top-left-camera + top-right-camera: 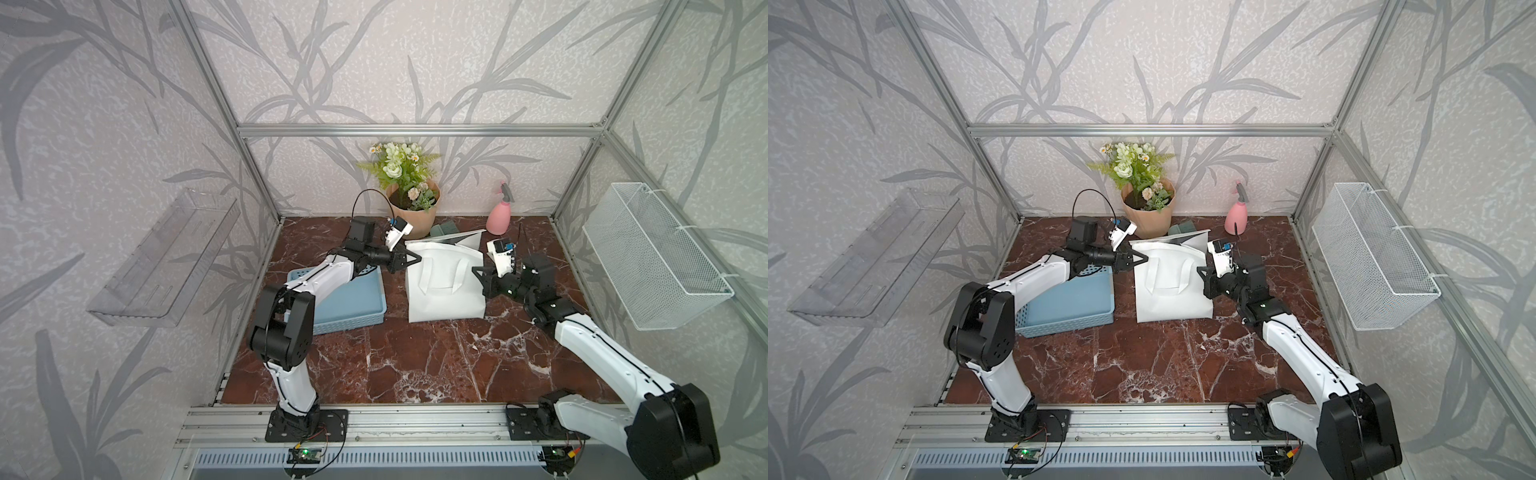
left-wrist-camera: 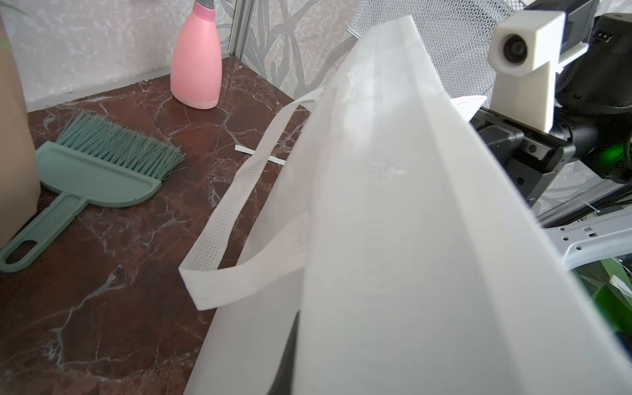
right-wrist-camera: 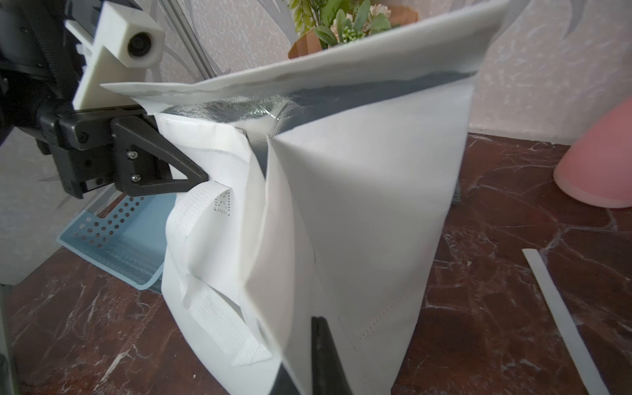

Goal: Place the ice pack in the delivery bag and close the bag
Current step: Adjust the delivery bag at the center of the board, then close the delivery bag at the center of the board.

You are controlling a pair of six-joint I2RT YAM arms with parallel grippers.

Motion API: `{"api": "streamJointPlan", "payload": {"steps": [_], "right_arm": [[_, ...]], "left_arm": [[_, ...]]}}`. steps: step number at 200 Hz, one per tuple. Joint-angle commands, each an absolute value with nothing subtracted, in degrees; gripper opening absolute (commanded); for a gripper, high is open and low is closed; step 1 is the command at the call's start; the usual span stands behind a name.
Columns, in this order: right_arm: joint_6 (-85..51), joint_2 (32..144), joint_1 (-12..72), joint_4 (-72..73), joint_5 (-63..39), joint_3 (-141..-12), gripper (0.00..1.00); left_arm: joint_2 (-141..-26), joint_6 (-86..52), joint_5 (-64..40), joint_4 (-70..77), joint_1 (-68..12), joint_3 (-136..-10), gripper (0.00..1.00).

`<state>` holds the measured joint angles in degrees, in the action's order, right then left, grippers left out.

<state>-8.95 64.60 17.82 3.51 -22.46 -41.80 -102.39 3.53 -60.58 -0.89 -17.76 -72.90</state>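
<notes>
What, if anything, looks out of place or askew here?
The delivery bag sags askew, half collapsed, pinched at opposite edges by the left claw and right claw. A loose white strip lies on the table beside it.

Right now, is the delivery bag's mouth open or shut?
Partly open: the delivery bag shows a narrow strip of silver foil lining between its top edges in the right wrist view.
</notes>
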Motion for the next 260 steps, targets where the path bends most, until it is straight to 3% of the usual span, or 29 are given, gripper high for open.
{"api": "streamJointPlan", "payload": {"steps": [1, 28, 51, 62, 102, 167, 220, 260], "right_arm": [[-12.5, 60.7, 21.3, 0.8, -27.2, -42.0, 0.00], [-13.4, 60.0, 21.8, 0.2, -25.2, -40.2, 0.08], [-11.0, 60.1, 21.2, 3.5, -19.4, -38.4, 0.36], [-9.4, 60.9, 20.2, 5.1, -18.0, -38.4, 0.57], [-6.6, 65.8, 16.1, 7.6, -21.7, -42.6, 0.80], [-2.7, 72.8, 11.6, 8.2, -32.7, -50.5, 0.90], [-1.3, 79.8, 8.7, 6.8, -42.9, -55.7, 0.91], [0.2, 83.1, 6.7, 15.5, -47.9, -53.4, 0.93]], "left_arm": [[-99.0, 8.6, -63.7, -8.0, -16.2, -74.1, 0.00], [-97.6, 10.6, -63.7, -10.0, -15.3, -72.1, 0.00], [-97.3, 10.2, -64.8, -8.9, -15.2, -70.5, 0.00], [-97.5, 10.2, -65.2, -9.2, -15.2, -70.5, 0.00], [-97.0, 11.1, -65.5, -9.8, -15.2, -70.6, 0.00], [-97.0, 11.6, -65.7, -10.4, -15.2, -70.9, 0.00], [-97.3, 12.1, -65.8, -10.9, -15.2, -71.3, 0.00], [-97.9, 12.3, -66.2, -11.2, -15.2, -71.8, 0.00]]}}
